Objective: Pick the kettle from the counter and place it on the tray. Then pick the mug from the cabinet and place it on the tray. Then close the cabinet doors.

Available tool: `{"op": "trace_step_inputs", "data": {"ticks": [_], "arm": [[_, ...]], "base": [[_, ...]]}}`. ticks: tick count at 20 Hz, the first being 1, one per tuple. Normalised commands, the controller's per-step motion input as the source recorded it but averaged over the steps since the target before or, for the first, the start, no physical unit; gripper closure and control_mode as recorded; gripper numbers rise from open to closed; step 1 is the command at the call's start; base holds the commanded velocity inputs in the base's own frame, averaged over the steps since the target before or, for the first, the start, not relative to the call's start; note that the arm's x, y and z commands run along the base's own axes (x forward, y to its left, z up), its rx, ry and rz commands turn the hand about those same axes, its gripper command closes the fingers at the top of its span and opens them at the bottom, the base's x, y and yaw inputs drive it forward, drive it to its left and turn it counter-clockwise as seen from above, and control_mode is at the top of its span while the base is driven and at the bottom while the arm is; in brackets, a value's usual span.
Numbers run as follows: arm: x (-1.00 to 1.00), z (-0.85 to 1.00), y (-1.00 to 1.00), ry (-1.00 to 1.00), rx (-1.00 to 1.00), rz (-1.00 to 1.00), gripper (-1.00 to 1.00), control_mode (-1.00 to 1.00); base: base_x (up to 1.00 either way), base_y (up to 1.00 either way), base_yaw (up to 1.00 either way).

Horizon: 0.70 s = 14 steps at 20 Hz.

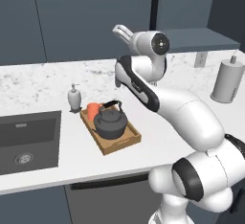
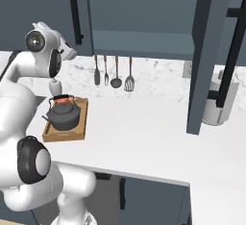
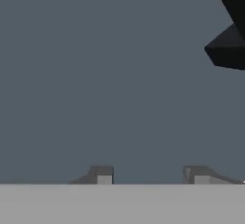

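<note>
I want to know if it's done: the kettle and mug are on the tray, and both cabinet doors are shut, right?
Not quite. The kettle and mug are on the tray, but the right base view shows one cabinet door standing open, so the doors aren't both shut.

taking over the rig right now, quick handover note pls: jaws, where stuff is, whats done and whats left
Gripper: jaws apart, nothing between them, facing a flat dark slate panel close up, with the end of a black bar handle at the upper right of the hand view.
Kettle: on the tray, upright.
Mug: on the tray too, behind the kettle by the soap dispenser.
Tray sits on the counter beside the sink.
Done: kettle and mug are placed.
Left: close the right cabinet door. The right door stands wide open; the left door looks shut.
</note>
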Motion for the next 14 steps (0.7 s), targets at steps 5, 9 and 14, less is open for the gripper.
{"op": "trace_step_inputs", "data": {"ticks": [5,9,14], "arm": [[-0.43,-0.48,-0.13,-0.10,0.00,0.00,-1.00,-1.00],[-0.94,0.16,-0.33,-0.11,0.00,0.00,-1.00,-1.00],[-0.53,0.67,-0.42,0.04,-0.03,-0.01,-1.00,-1.00]], "base": [[0.00,0.00,0.00],[0.00,0.00,0.00],[0.00,0.00,0.00]]}}
